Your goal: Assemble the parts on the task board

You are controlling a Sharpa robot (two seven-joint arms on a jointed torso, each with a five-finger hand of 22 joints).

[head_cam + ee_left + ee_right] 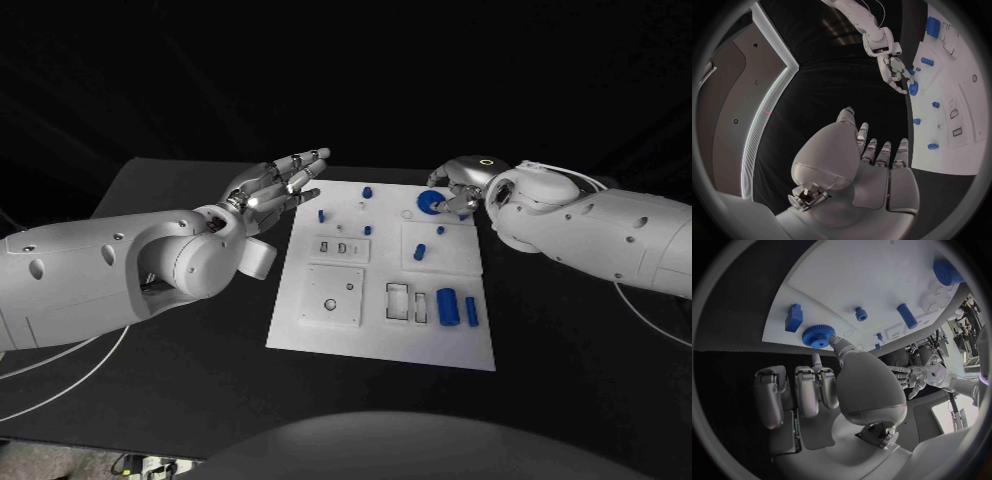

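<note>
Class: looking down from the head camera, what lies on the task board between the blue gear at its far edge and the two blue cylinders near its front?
Two blue pegs on the task board, between the blue gear and the blue cylinders, in the head view.

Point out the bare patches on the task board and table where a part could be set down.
On the task board, a bare strip runs along the near edge, below the square plate and the two cylinders lying on their sides. Black table is open left of the board. Crowded: the far edge, where the right hand touches the blue gear among small pegs.
</note>
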